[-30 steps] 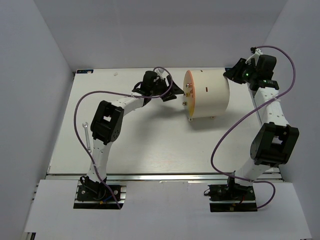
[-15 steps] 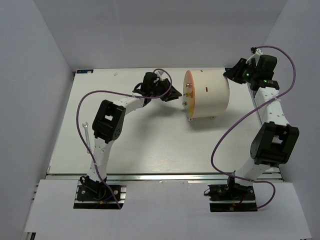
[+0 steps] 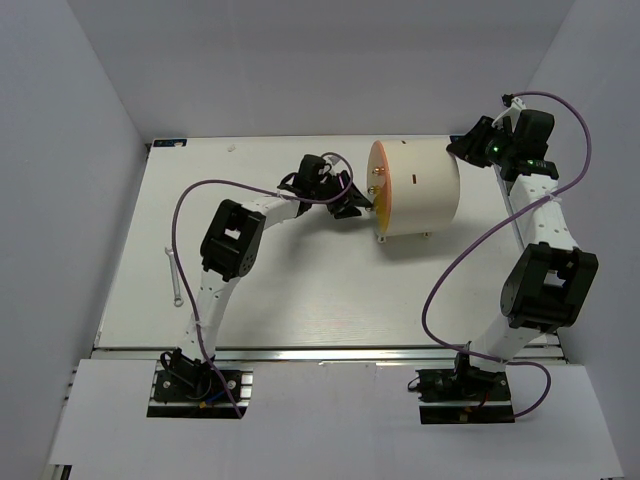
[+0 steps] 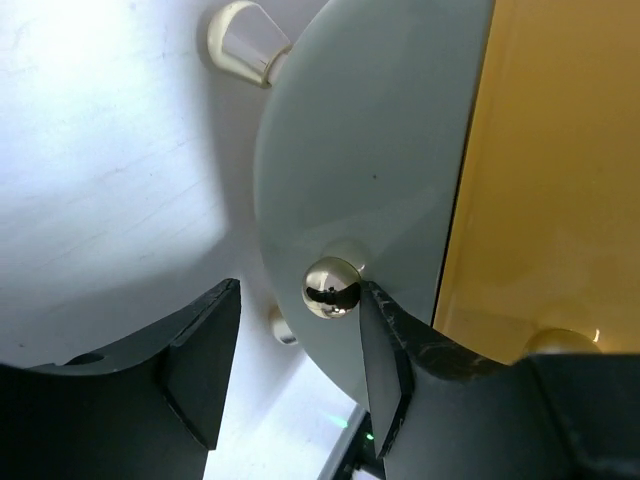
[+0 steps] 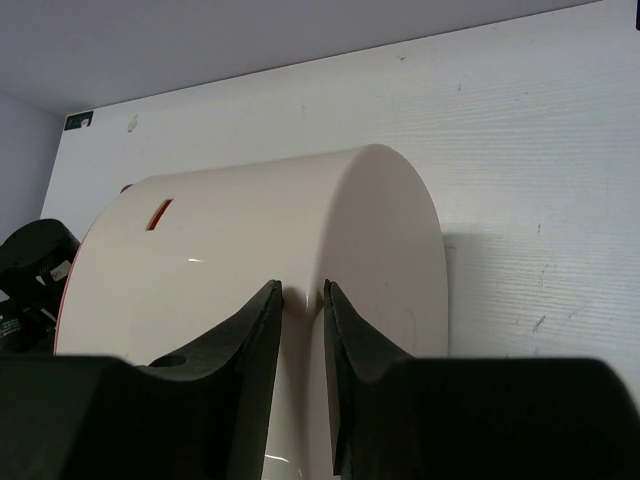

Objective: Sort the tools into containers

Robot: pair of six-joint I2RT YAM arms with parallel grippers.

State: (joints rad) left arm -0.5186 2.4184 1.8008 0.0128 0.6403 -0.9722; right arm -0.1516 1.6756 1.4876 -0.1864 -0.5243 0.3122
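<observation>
As top view shows, left claw (image 3: 352,203) at orange face of drum (image 3: 425,190); wrench (image 3: 172,272) on desk (image 3: 300,290), far left.
Left wrist: jaws half-open astride brass knob (image 4: 332,288) of grey-green drawer (image 4: 360,150), one finger (image 4: 385,350) touching.
Right wrist: right claw (image 5: 300,292) narrowly parted, empty, at drum wall.

We note the knob (image 4: 332,288) as mirror-polished brass-toned metal, the grey-green drawer front (image 4: 370,150) smooth and matt, the white drum (image 5: 330,230) smooth with a faint sheen, the table (image 5: 520,120) finely grained matt white.
</observation>
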